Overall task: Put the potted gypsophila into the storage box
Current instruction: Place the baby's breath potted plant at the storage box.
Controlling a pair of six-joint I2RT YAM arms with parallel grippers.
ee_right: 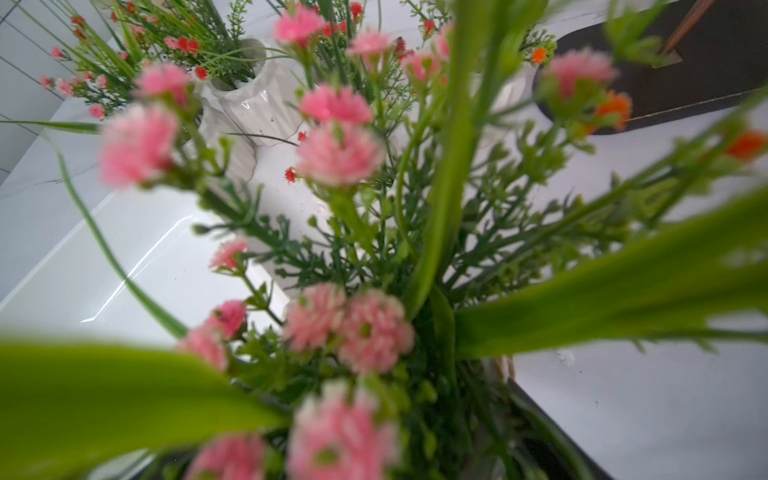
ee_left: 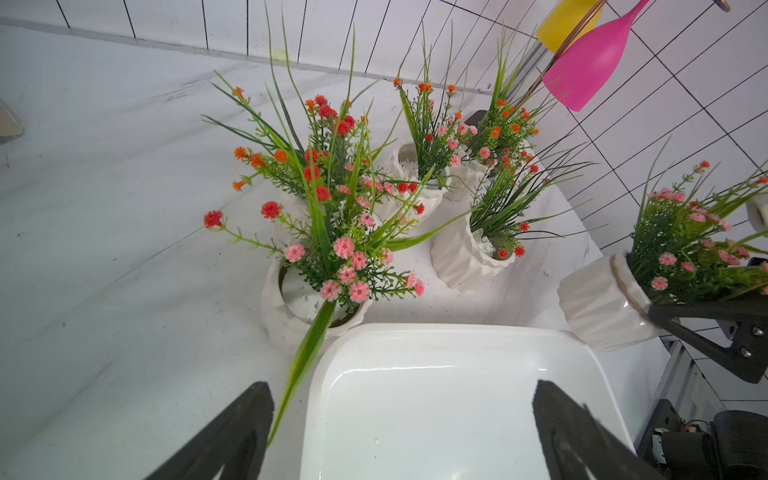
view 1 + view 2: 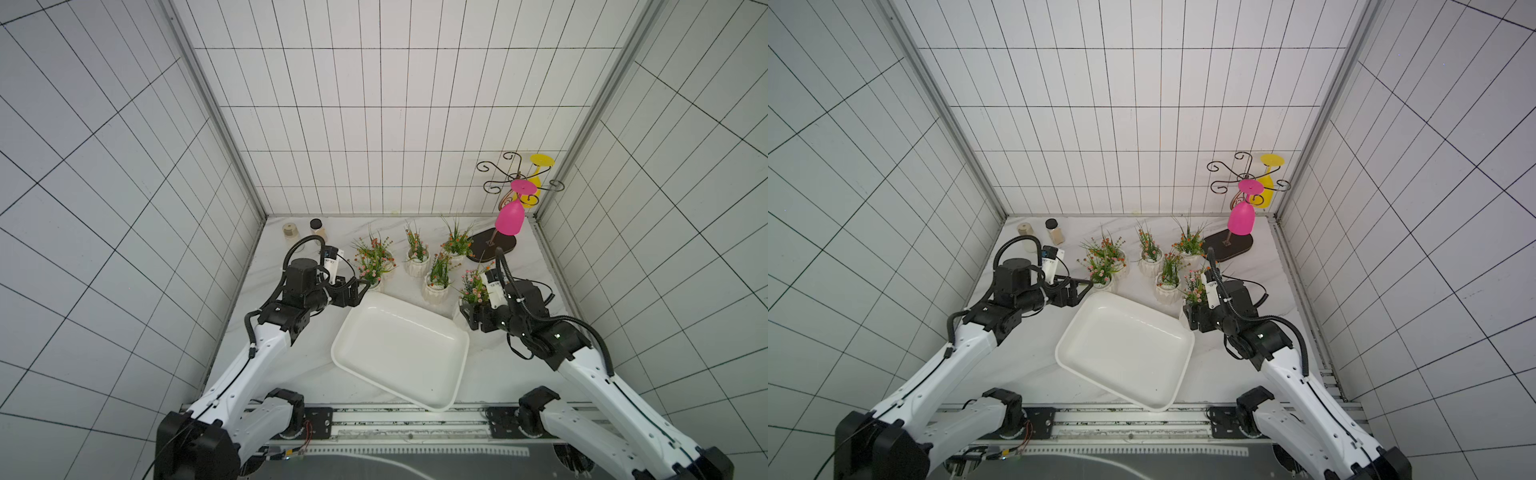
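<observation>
Nothing legible. Faint print on left camera casing [image 3: 332, 268] and right camera casing [image 3: 495, 293]: too small to read.

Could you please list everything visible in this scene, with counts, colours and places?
potted gypsophila: five, white ribbed pots, green stems, pink or orange flowers, on the table behind the box
held pot: one, white, pink flowers, tilted by the box's far right corner
storage box: one, glossy white, table centre, empty
seasoning jars: two, one pale lid, one dark lid, far left corner
rack: one, dark metal, oval base, far right corner
pink goblet: one, hanging upside down from the rack
yellow goblet: one, hanging behind the pink one
table: one, white marbled
left gripper: black, open, at the box's far left corner
right gripper: black, closed on the held pot
</observation>
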